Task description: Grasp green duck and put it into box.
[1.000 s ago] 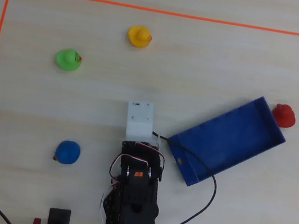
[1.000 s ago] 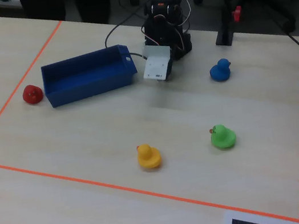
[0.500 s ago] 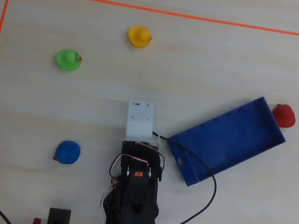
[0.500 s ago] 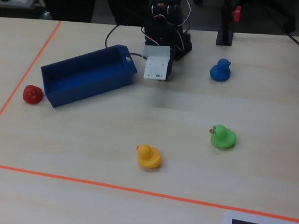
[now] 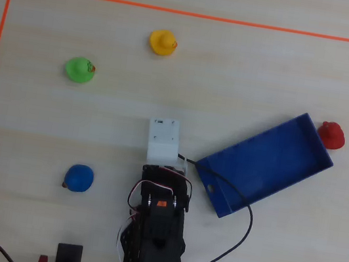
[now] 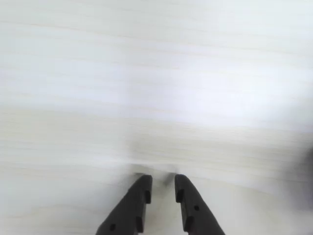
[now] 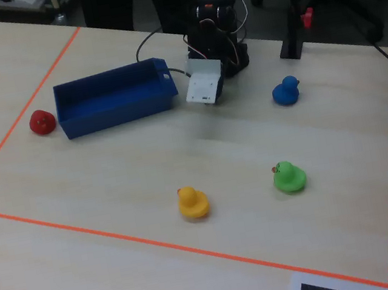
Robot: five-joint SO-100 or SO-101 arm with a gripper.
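In the overhead view, the green duck (image 5: 79,69) sits in the upper left of the bench (image 5: 257,71), well apart from the box (image 5: 264,165), which lies slanted at right with one end just beside the arm (image 5: 157,221). A yellow duck (image 5: 162,42) stands farther up, a blue duck (image 5: 78,178) low at left near the arm, and a red duck (image 5: 331,134) touches or nearly touches the box's far right corner. Orange tape (image 5: 180,11) frames the working area, and wide bare wood lies between the arm and the green duck. The pincer itself is hidden here under the white wrist housing.

In the wrist view, the pincer (image 6: 163,184) enters from the bottom edge, its two dark fingers a narrow gap apart and holding nothing, over bare pale wood; no duck or box shows.

In the fixed view, left and right are reversed: the box (image 7: 114,97) lies at left, empty inside, with the red duck (image 7: 42,121) just beside its left end. The green duck (image 7: 288,177) sits near the front at right, with the yellow duck (image 7: 192,201) to its left and clear room all round.
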